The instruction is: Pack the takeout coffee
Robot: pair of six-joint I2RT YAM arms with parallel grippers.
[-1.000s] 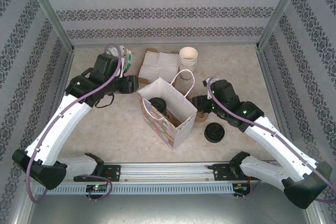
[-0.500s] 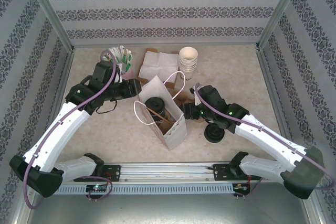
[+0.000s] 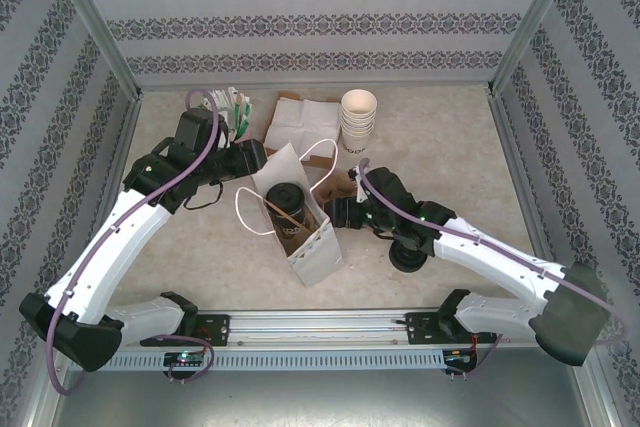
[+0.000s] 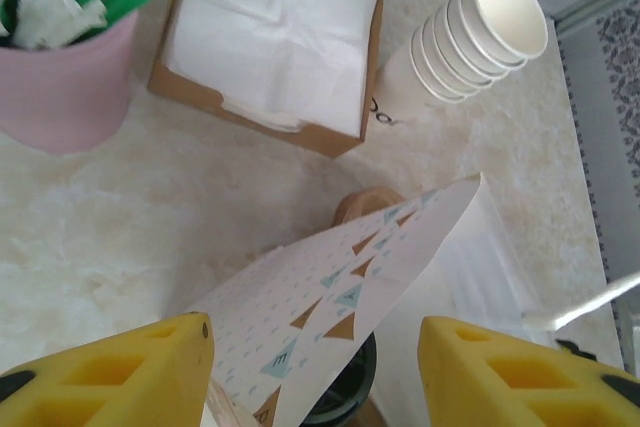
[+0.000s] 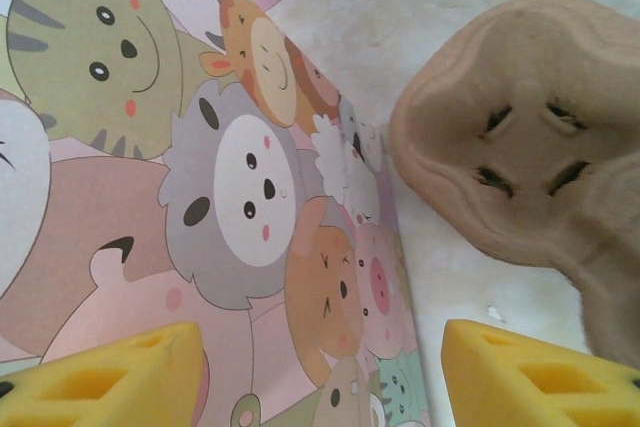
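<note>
While the coffee [image 3: 287, 197] stood upright in the bag [image 3: 318, 257], the open left tool [image 3: 252, 159] and open right tool [image 3: 336, 213] flanked it.

The marbled beige counter [image 3: 450, 147] carries a pink pot [image 4: 60, 77], a brown napkin box [image 4: 260, 119], stacked white cups [image 3: 358, 115], a standing paper bag [image 3: 318, 252], a cardboard carrier [image 5: 520, 167] and a loose black lid [image 3: 408, 252]

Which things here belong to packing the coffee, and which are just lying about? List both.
Job in hand: takeout coffee, sitting in the paper bag; left gripper and right gripper, both open at the bag.

Lying about: stack of white cups, napkin box, pink cup of packets, loose black lid, pulp cup carrier.
</note>
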